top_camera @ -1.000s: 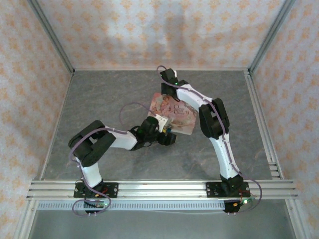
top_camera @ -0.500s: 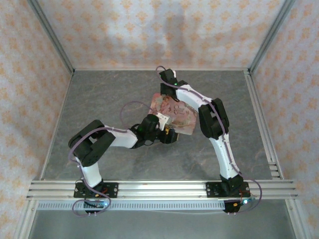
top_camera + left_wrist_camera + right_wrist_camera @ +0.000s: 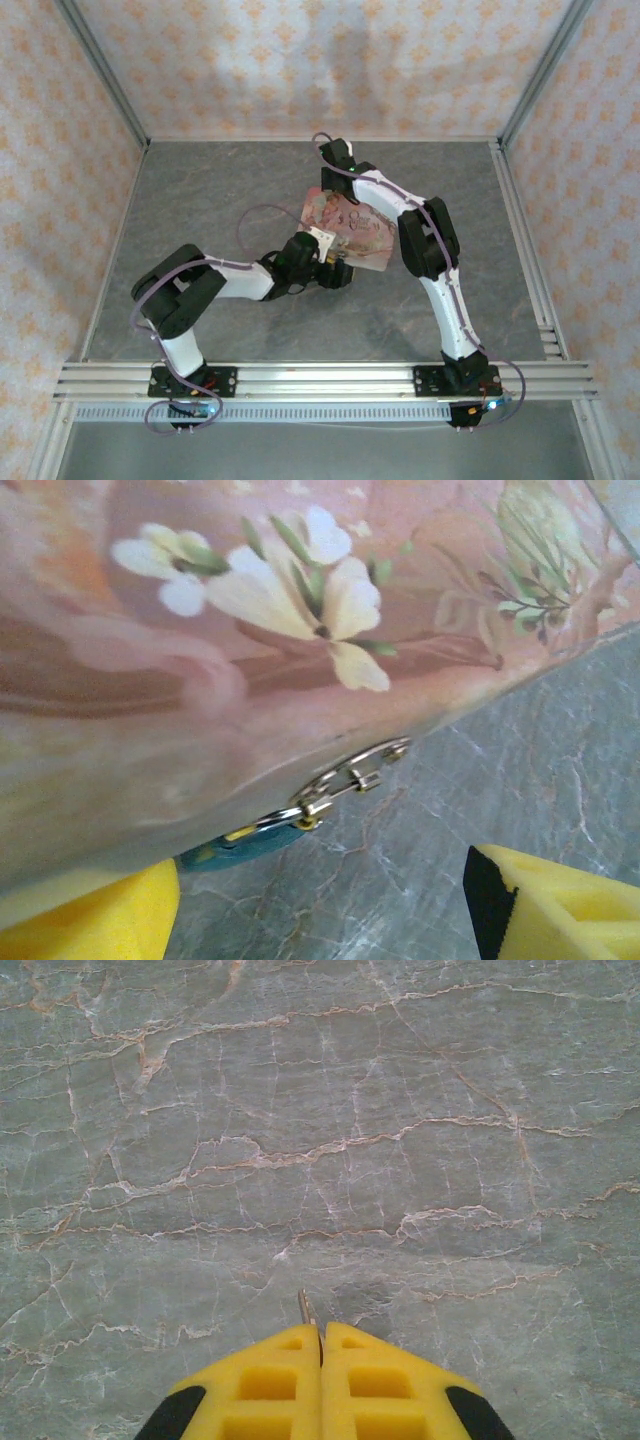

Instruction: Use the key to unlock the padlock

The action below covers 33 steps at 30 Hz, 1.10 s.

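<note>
Wide-spread left hand [image 3: 320, 910] grips nothing — padlock [image 3: 240, 848] lies just ahead of its fingers [image 3: 90, 920], against the lower edge of the floral box [image 3: 300, 630] — while right hand [image 3: 320, 1338] is pinched tight on the key [image 3: 303, 1306], whose tip pokes just past its fingertips [image 3: 280, 1370] above the counter [image 3: 300, 1110].

Shows a pink-red floral box [image 3: 362, 236] lying askew near the middle of a grey veined worktop [image 3: 200, 190], peach patterned walls [image 3: 330, 60] closing in three sides and silver aluminium rails [image 3: 320, 378] running along the near edge.
</note>
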Tool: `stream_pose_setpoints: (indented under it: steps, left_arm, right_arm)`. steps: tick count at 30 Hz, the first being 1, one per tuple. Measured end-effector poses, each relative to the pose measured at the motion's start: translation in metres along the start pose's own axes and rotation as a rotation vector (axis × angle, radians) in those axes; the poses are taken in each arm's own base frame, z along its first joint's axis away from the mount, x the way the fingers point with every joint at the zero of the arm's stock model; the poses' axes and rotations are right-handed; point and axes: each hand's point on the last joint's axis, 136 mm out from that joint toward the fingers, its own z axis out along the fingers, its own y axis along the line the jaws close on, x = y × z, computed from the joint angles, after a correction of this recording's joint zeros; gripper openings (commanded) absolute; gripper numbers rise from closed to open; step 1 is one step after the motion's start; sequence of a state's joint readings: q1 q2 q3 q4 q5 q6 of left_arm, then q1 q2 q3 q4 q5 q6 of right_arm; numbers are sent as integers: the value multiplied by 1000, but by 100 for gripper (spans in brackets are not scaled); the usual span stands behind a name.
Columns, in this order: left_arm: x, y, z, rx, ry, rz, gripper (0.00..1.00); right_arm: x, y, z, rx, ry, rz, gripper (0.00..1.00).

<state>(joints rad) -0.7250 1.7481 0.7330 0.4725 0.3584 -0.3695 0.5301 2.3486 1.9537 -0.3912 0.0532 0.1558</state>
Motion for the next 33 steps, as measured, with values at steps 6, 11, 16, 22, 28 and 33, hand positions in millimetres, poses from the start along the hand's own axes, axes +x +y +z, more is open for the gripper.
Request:
stream_pose_setpoints:
  steps: [6, 11, 16, 22, 28, 33]
  left_arm:
    - [2, 4, -3, -25, -1, 3, 81]
    - [3, 2, -2, -12, 4, 3, 79]
    - [10, -5, 7, 51, 38, -2, 76]
    - [10, -17, 11, 118, 55, 0, 80]
    - [9, -14, 12, 78, 33, -29, 81]
    - [12, -1, 6, -36, -25, -35, 83]
  right_arm:
    - [2, 1, 0, -1, 2, -3, 0]
    - [1, 1, 1, -3, -4, -1, 0]
    - [2, 1, 1, -3, -5, -1, 0]
    - [2, 2, 1, -4, -4, -1, 0]
    - [1, 2, 2, -8, -15, 2, 0]
    - [6, 4, 2, -10, -9, 2, 0]
